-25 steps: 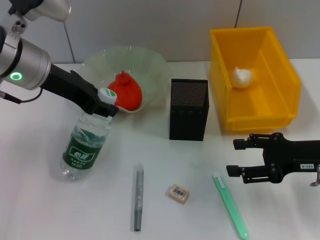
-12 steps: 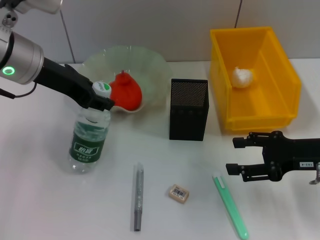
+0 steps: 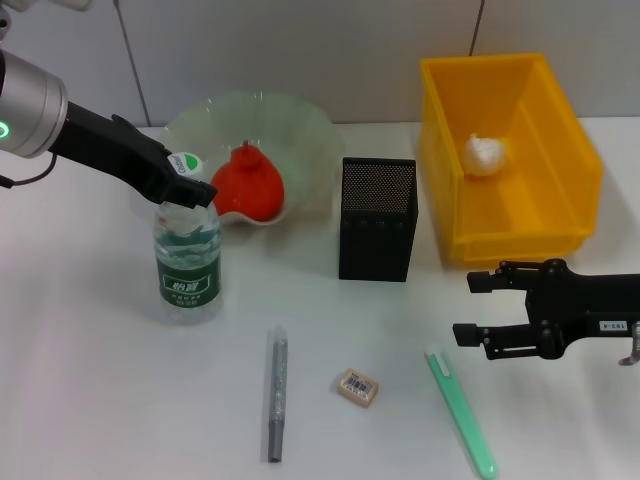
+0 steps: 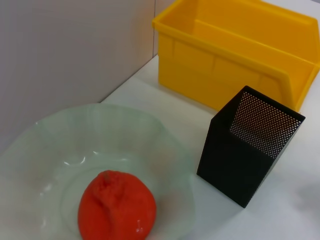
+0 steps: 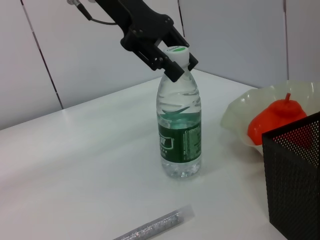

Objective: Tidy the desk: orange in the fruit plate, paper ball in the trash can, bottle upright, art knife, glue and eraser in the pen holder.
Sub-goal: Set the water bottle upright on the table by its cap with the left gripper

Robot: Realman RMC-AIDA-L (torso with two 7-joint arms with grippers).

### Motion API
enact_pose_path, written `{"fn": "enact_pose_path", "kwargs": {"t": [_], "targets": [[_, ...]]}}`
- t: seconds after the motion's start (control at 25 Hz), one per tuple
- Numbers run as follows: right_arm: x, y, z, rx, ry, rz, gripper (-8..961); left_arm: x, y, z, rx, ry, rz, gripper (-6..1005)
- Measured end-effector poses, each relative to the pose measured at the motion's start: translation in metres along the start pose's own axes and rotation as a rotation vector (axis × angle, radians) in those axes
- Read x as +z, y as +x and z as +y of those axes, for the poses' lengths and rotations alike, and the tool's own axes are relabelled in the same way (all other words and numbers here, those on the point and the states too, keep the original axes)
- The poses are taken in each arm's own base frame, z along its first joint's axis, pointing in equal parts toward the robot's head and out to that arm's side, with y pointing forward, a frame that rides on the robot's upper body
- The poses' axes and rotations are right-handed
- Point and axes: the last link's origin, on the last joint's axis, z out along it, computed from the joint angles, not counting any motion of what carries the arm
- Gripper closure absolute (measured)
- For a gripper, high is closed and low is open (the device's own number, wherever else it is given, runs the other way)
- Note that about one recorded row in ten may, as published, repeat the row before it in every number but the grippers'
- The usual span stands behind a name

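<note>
The bottle point(image 3: 187, 265) stands upright on the table left of the fruit plate point(image 3: 250, 108). My left gripper point(image 3: 187, 187) is shut on its neck just under the cap; this also shows in the right wrist view point(image 5: 176, 64). The orange point(image 3: 250, 186) lies in the plate. The paper ball point(image 3: 484, 154) lies in the trash can point(image 3: 560, 150). The pen holder point(image 3: 378, 220) stands in the middle. The eraser point(image 3: 357, 386), a grey glue stick point(image 3: 276, 395) and a green art knife point(image 3: 460, 410) lie on the near table. My right gripper point(image 3: 464, 310) is open and empty just above the knife.
The left wrist view shows the orange point(image 4: 117, 210) in the plate point(image 4: 50, 145), the pen holder point(image 4: 250, 145) and the trash can point(image 4: 235, 45) by the back wall. Bare table lies between the bottle and the glue stick.
My left gripper has raised the bottle from a tilt to upright and moved it slightly right and back. The right gripper has stayed in place.
</note>
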Motion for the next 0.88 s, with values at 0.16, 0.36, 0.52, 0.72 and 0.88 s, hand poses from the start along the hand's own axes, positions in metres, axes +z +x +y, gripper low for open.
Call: {"fn": "enact_pose_path", "kwargs": {"t": [0.16, 0.36, 0.52, 0.72, 0.88], "targets": [[0.0, 0.0, 0.0, 0.0, 0.0, 0.0, 158, -0.002, -0.001, -0.001, -0.004, 0.009, 0.003, 550], [0.0, 0.0, 0.0, -0.001, 0.001, 0.0, 158, -0.01, -0.005, -0.006, -0.027, 0.035, 0.023, 550], [0.0, -0.001, 0.0, -0.002, 0.001, 0.0, 157, -0.015, -0.012, -0.011, -0.049, 0.056, 0.03, 551], [0.0, -0.001, 0.0, -0.002, 0.001, 0.0, 157, -0.019, -0.016, -0.018, -0.083, 0.088, 0.059, 551], [0.0, -0.001, 0.0, -0.002, 0.001, 0.0, 158, -0.02, -0.019, -0.023, -0.1, 0.119, 0.081, 551]]}}
